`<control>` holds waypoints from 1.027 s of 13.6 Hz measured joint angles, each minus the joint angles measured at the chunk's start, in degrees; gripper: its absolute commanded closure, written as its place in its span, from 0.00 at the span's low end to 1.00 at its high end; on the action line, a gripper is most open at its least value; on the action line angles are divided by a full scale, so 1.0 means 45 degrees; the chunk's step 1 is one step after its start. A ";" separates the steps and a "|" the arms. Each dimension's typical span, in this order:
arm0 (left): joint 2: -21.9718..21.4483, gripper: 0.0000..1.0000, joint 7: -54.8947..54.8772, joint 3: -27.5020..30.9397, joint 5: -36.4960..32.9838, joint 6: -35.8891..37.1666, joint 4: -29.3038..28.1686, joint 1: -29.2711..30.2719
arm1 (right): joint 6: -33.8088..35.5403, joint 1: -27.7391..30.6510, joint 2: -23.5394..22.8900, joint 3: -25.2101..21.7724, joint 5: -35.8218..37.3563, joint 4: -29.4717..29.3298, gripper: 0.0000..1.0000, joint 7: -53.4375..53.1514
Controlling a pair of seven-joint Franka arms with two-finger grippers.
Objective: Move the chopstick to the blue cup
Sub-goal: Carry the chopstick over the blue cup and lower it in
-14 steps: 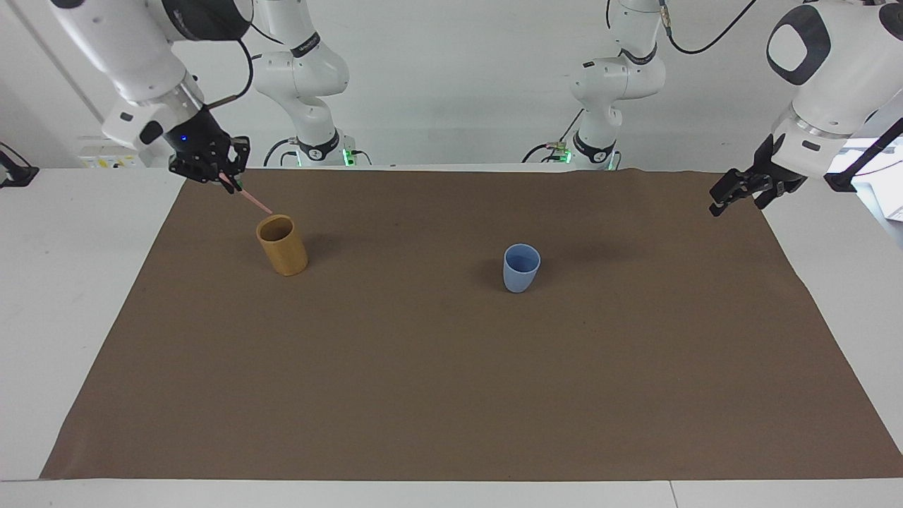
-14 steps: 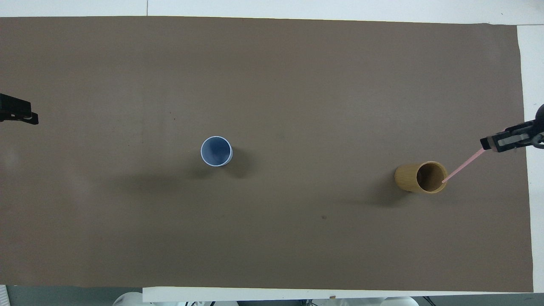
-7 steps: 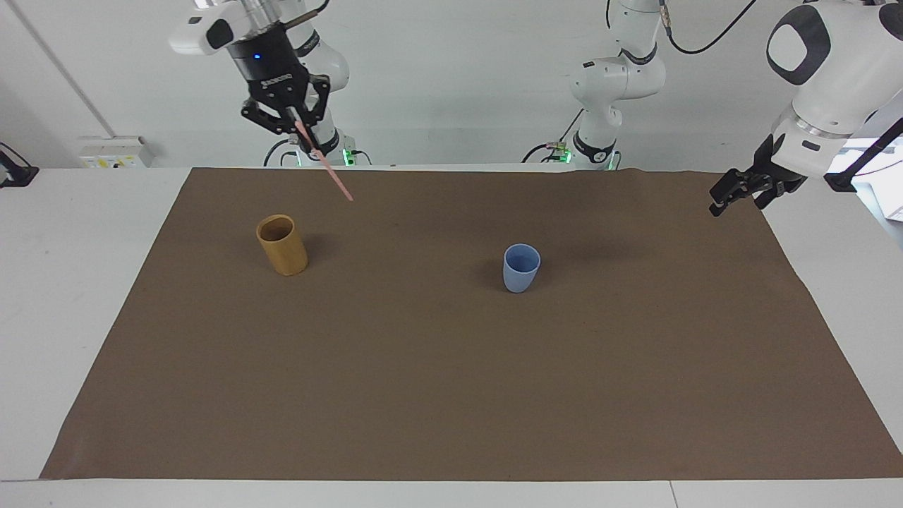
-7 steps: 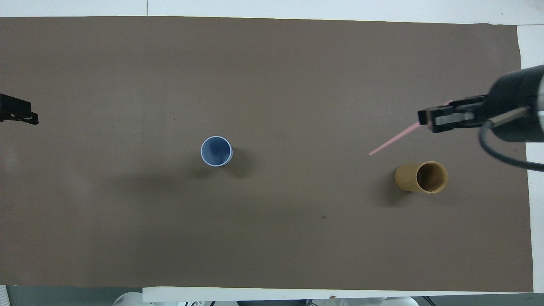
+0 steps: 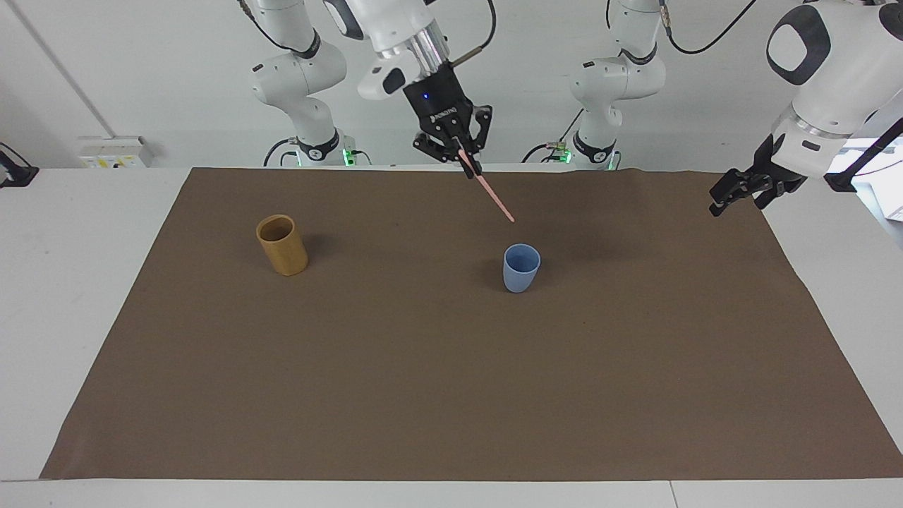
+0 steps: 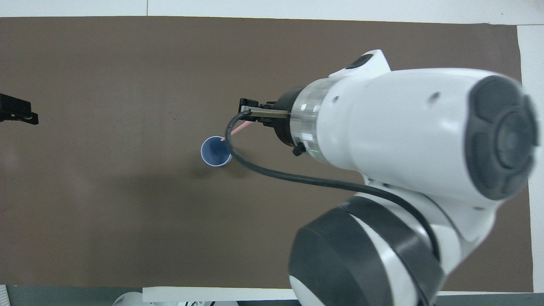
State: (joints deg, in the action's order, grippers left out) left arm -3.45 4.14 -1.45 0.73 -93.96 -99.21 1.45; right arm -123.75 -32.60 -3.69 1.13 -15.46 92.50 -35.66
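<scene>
In the facing view, the right claw (image 5: 464, 156) hangs high over the brown mat (image 5: 451, 395) that covers the table (image 5: 63, 233), its fingertips pinched shut on the upper end of the pink chopstick (image 5: 494, 197). The stick slants down from the claw toward the left arm's end of the table, and its lower tip hangs in the air above the blue cup (image 5: 521, 267), clear of the rim. The cup stands upright on the mat near the middle of the table. A tan cup (image 5: 282, 245) stands upright well apart from it, toward the right arm's end. The left claw (image 5: 734, 196) waits in the air over the mat's edge at the left arm's end, its jaws apart and holding nothing. In the overhead view, the right arm's white wrist fills much of the frame and hides the tan cup. The right claw (image 6: 250, 114) pokes out from under it with only a short pink length of the chopstick (image 6: 238, 127) showing, whose tip lines up with the blue cup's (image 6: 213, 153) rim. The left claw (image 6: 17, 114) shows as a dark tip at the frame's edge, over the mat.
</scene>
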 measured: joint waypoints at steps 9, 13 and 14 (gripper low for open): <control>0.0000 0.00 0.0000 0.0000 0.0000 0.0000 0.0000 0.0000 | -0.1100 -0.0709 -0.1267 -0.0037 0.0022 0.0981 0.95 -0.0003; 0.0000 0.00 0.0000 0.0000 0.0000 0.0000 0.0000 0.0000 | -0.1238 -0.0747 -0.1267 -0.0039 0.0034 0.1690 0.62 0.0011; 0.0000 0.00 0.0000 0.0000 0.0000 0.0000 0.0000 0.0000 | -0.1248 -0.0772 -0.1258 -0.0038 0.0035 0.1759 0.18 0.0013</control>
State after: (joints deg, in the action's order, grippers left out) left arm -3.45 4.14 -1.45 0.73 -93.96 -99.21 1.45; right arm -129.37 -36.08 -9.35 0.96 -15.30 100.42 -35.60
